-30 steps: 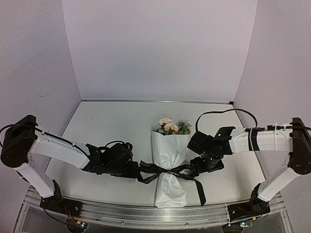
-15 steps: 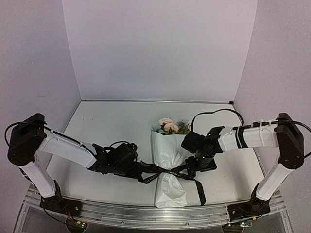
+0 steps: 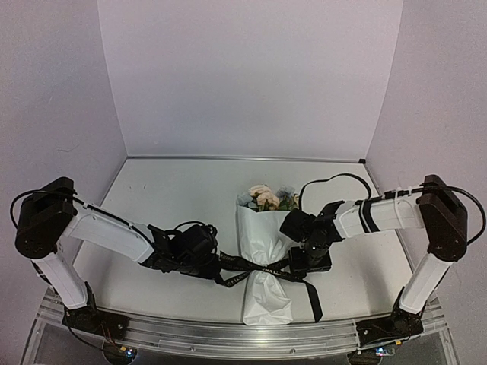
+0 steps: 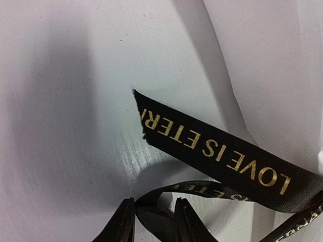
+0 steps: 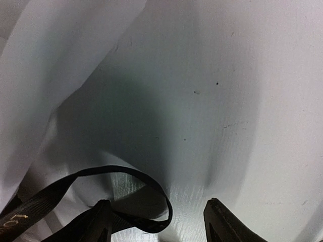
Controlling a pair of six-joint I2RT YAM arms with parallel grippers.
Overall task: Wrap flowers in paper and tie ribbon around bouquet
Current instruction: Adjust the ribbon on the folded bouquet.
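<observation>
Two grippers flank the bouquet [image 3: 265, 243]: we see the right gripper [image 5: 157, 214] spread open, the left gripper [image 4: 154, 214] close-set around the ribbon [image 4: 217, 151], grip unclear.

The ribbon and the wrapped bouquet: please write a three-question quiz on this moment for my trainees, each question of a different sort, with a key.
1. True or false: the ribbon crosses the bouquet at its narrow waist, nearer the arm bases than the flowers.
2. In the left wrist view, the gold lettering on the ribbon reads: A) LOVE IS ETER... B) THANK YOU C) HAPPY DAY
3. In the right wrist view, how do the jaws of the right gripper stand, and what lies by them?
Key: 1 true. 2 A. 3 wide apart, with a loop of ribbon next to one finger.
</observation>
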